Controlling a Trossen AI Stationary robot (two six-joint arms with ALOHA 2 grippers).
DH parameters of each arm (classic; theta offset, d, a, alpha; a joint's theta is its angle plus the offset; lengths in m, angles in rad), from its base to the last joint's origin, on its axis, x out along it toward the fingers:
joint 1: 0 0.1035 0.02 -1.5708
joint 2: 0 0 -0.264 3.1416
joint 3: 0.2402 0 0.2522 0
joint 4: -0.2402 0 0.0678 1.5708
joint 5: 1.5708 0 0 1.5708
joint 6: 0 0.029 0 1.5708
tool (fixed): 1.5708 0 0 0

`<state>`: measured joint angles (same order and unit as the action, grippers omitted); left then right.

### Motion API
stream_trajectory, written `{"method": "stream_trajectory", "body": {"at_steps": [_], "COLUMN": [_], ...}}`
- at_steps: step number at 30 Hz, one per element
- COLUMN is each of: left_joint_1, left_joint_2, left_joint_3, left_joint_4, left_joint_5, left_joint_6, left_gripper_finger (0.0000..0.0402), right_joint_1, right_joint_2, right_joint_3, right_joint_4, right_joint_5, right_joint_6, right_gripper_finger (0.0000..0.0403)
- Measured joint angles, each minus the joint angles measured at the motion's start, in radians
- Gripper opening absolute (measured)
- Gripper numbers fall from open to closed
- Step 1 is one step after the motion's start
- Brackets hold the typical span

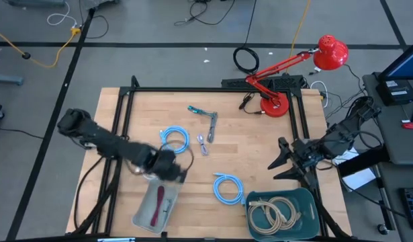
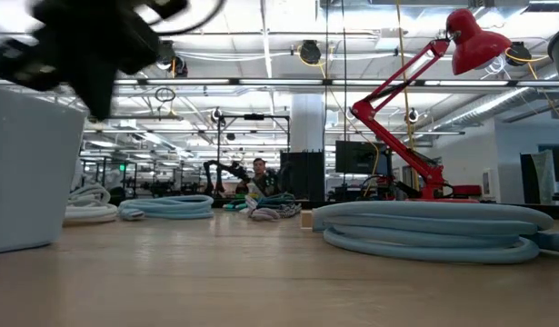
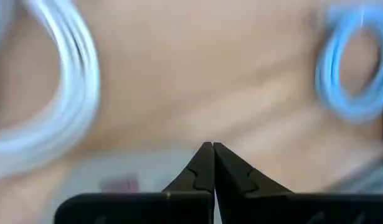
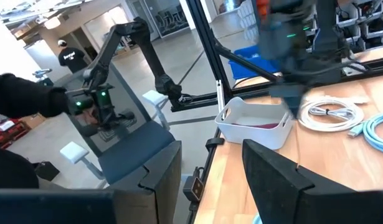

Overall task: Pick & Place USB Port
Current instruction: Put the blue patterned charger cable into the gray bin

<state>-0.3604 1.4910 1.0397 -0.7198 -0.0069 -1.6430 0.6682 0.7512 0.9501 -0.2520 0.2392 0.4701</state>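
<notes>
I see my left gripper (image 1: 174,173) at about 7 o'clock on the table (image 1: 260,144), fingers pressed together with nothing between them, hovering just above the white bin (image 1: 154,207), which holds a red cable (image 1: 157,204). My right gripper (image 1: 281,161) waits at 4 o'clock, fingers spread and holding nothing. A small USB connector (image 1: 202,143) lies near the center, with 2 blue cable coils (image 1: 227,188) nearby. A green bin (image 1: 280,210) of beige cables sits at 5 o'clock.
</notes>
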Motion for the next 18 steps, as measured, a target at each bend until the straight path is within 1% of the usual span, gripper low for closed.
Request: {"method": "stream_trajectory", "body": {"at_steps": [3,5,7,9,11,15,18], "left_joint_1": [0.135,0.234,0.324,0.408,0.483,0.624,0.724], "left_joint_2": [0.0,0.0,0.0,0.0,0.0,0.002,0.016], "left_joint_3": [0.0,0.0,0.0,0.0,0.0,0.0,0.0], "left_joint_4": [0.034,0.111,0.229,0.336,0.389,0.397,0.403], "left_joint_5": [-0.039,-0.034,-0.012,0.018,0.05,0.138,0.229], "left_joint_6": [0.062,0.113,0.186,0.261,0.32,0.437,0.538], "left_gripper_finger": [0.0,0.0,0.0,0.0,0.0,0.0,0.0], "right_joint_1": [0.0,0.0,0.0,0.0,-0.001,-0.001,-0.01], "right_joint_2": [0.011,0.019,0.028,0.035,0.041,0.051,0.055], "right_joint_3": [0.0,0.0,0.0,0.0,0.0,0.0,0.0], "right_joint_4": [0.001,0.001,0.002,0.012,0.031,0.07,0.09], "right_joint_5": [0.0,0.0,0.008,0.026,0.03,0.101,0.179], "right_joint_6": [0.012,0.015,0.015,0.015,0.015,0.007,0.005], "right_gripper_finger": [0.0164,0.0164,0.0164,0.0164,0.0164,0.0164,0.0164]}}
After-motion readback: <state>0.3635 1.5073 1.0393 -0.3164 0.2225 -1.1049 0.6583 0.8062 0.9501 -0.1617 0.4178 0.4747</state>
